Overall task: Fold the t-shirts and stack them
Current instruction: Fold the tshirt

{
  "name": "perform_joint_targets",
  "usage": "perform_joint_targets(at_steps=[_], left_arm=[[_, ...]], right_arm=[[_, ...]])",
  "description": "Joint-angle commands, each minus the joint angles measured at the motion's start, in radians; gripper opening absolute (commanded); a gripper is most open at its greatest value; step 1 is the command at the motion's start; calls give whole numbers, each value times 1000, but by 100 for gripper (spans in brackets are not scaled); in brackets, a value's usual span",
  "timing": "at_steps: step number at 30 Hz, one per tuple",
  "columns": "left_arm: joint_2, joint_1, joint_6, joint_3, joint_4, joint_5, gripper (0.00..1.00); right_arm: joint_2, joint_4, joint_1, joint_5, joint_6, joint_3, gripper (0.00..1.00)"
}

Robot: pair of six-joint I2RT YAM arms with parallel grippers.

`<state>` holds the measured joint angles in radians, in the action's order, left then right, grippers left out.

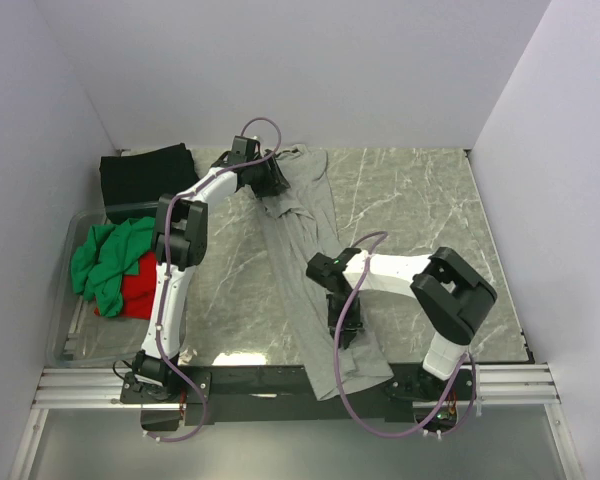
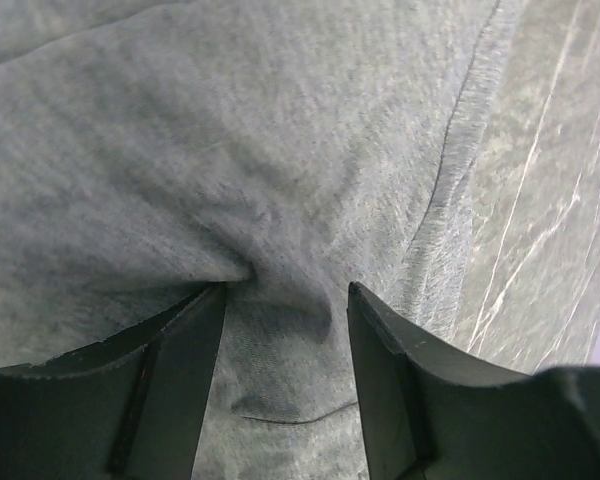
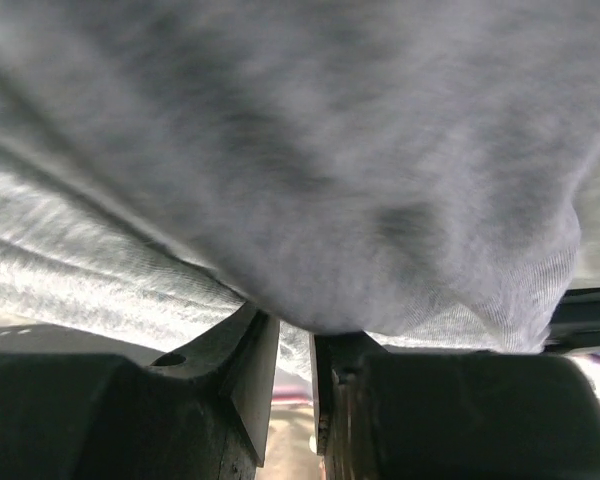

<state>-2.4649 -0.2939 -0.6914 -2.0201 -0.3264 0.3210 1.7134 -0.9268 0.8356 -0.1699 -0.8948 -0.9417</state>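
The heather-grey t-shirt (image 1: 298, 235) lies pulled into a long strip from the far middle of the table to the front edge, where its end hangs over. My left gripper (image 1: 270, 180) is at its far end. In the left wrist view the jaws (image 2: 285, 290) stand apart with their tips on puckered grey cloth (image 2: 230, 130). My right gripper (image 1: 345, 325) is on the near part of the strip. In the right wrist view it (image 3: 295, 325) is nearly closed, with grey cloth (image 3: 330, 150) bulging over the tips. The black shirt (image 1: 145, 175) lies folded at the far left.
A clear plastic bin (image 1: 65, 335) at the left edge holds the crumpled green shirt (image 1: 105, 260) and the red shirt (image 1: 135, 292). The marble tabletop (image 1: 420, 220) is walled by white panels on three sides. A metal rail runs along the front edge.
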Motion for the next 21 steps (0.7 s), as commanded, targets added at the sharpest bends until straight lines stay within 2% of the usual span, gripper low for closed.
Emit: perform_joint_targets(at_steps=[1, 6, 11, 17, 21], left_arm=[[-74, -1, 88, -14, -34, 3, 60], [-78, 1, 131, -12, -22, 15, 60], [-43, 1, 155, 9, -3, 27, 60], [116, -1, 132, 90, 59, 41, 65], [214, -4, 93, 100, 56, 47, 67]], right_arm=[[57, 108, 57, -51, -91, -51, 25], [139, 120, 152, -88, -141, -160, 25], [187, 79, 197, -76, -151, -278, 25], [94, -28, 198, -20, -112, -318, 31], [-33, -107, 192, 24, -69, -278, 35]])
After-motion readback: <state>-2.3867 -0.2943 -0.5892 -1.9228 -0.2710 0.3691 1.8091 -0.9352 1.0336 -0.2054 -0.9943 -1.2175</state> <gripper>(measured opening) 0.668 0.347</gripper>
